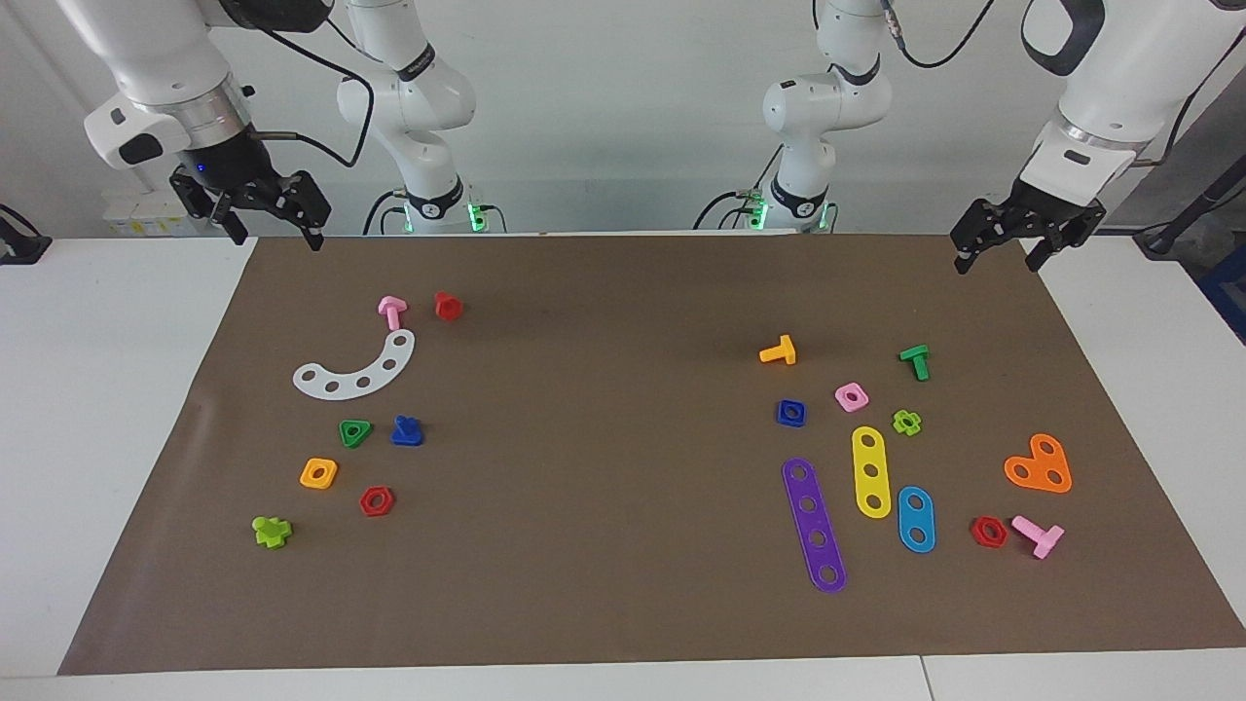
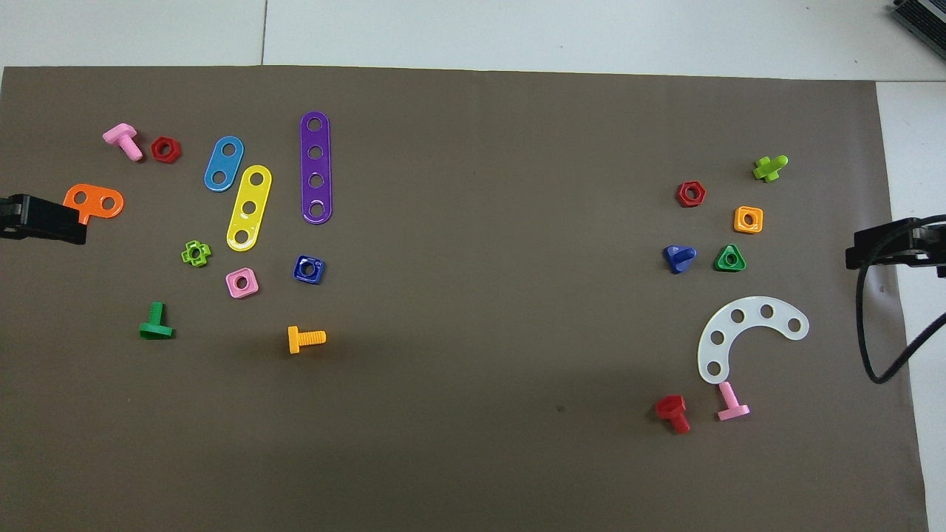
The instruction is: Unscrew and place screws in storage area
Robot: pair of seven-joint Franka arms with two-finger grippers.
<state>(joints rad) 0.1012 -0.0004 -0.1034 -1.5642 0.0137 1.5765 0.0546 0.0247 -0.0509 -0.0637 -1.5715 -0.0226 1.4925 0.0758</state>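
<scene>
The dark-blue screw (image 1: pixel 407 431) with a triangular head lies loose on the brown mat (image 1: pixel 604 545) toward the right arm's end, beside a green triangular nut (image 1: pixel 354 432). It also shows in the overhead view (image 2: pixel 678 258). My right gripper (image 1: pixel 275 237) hangs open and empty above the mat's side at the right arm's end, over no part. My left gripper (image 1: pixel 998 261) hangs open and empty above the mat's side at the left arm's end. Both arms wait.
Near the screw lie a white curved strip (image 1: pixel 355 370), a pink bolt (image 1: pixel 391 312), a red bolt (image 1: pixel 448 306), orange and red nuts and a lime bolt (image 1: pixel 273 532). Toward the left arm's end lie a dark-blue square nut (image 1: pixel 790 413), coloured strips, an orange plate (image 1: pixel 1039 465), bolts and nuts.
</scene>
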